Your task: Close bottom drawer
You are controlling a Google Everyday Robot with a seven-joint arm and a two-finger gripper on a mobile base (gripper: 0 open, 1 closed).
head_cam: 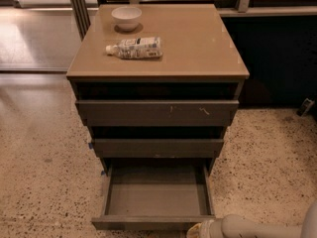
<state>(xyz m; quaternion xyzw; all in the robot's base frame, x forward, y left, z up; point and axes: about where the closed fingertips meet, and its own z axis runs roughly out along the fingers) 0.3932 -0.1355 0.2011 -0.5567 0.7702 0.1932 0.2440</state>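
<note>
Beside the front of the bottom drawer sits the pincer.

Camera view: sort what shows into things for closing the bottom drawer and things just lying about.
For the job: bottom drawer, pulled out; gripper, by its front right corner.
Lying about: white bowl and plastic bottle on the cabinet top.

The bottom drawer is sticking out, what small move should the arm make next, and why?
Probably a short push toward the cabinet on the front of the bottom drawer. It stands pulled out with its inside showing, and the gripper sits low at the right end of that front, so it looks placed to push.
</note>
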